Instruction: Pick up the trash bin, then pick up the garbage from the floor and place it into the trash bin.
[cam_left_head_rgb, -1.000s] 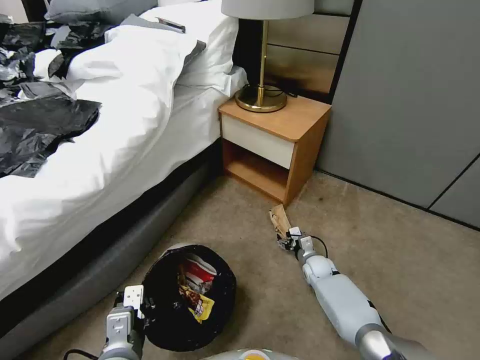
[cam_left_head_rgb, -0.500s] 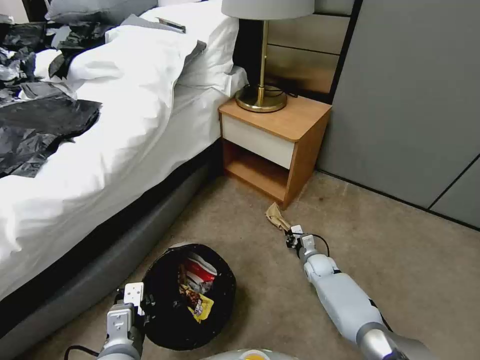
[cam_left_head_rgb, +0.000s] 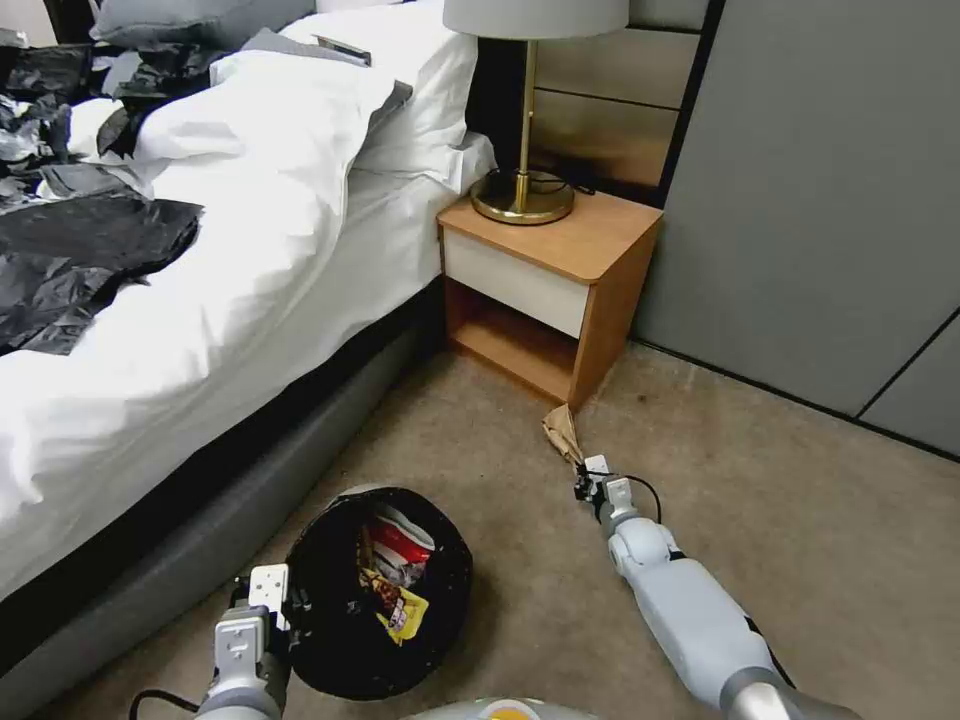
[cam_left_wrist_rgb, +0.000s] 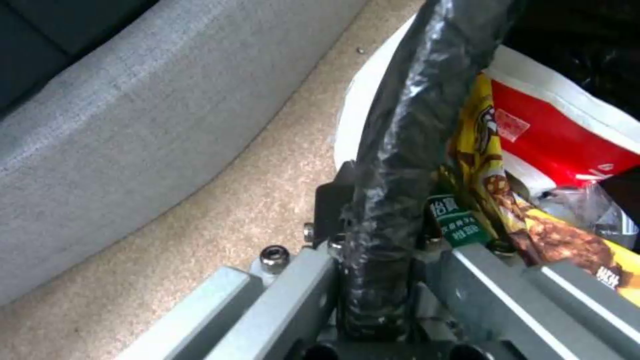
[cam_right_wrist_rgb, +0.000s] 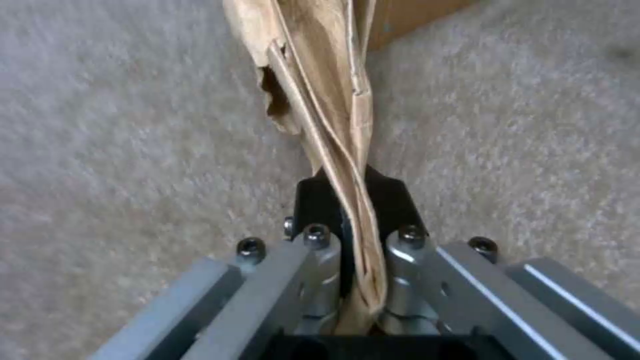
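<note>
Since half a second ago the brown paper bag (cam_left_head_rgb: 563, 434) has swung from leaning left to standing nearly upright against the lower front corner of the nightstand (cam_left_head_rgb: 548, 290), and the right gripper (cam_left_head_rgb: 589, 479) holding it has shifted slightly toward the robot; the trash bin (cam_left_head_rgb: 378, 592) and left gripper (cam_left_head_rgb: 283, 612) have not moved. From the head view, the right arm reaches forward over the carpet (cam_left_head_rgb: 800, 530) with the bag rising from its tip, but the grip itself is too small to read there. The right wrist view supplies that detail: the right gripper (cam_right_wrist_rgb: 352, 225) has its fingers (cam_right_wrist_rgb: 319, 205) pressed together on the twisted lower end of the brown paper bag (cam_right_wrist_rgb: 320, 85), which extends away toward the wooden corner. The head view shows the trash bin on the carpet beside the bed (cam_left_head_rgb: 200, 330), its black liner wrapping the rim and red-white and yellow wrappers inside, with the left gripper at its near-left rim. The left wrist view confirms the hold: the left gripper (cam_left_wrist_rgb: 380, 250) is clamped on the liner-covered rim of the trash bin (cam_left_wrist_rgb: 400, 125), the grey bed base lying outside the fingers and the yellow snack wrapper (cam_left_wrist_rgb: 513, 215) and red-white packet (cam_left_wrist_rgb: 553, 130) inside. A lamp (cam_left_head_rgb: 527, 120) stands on the nightstand.
</note>
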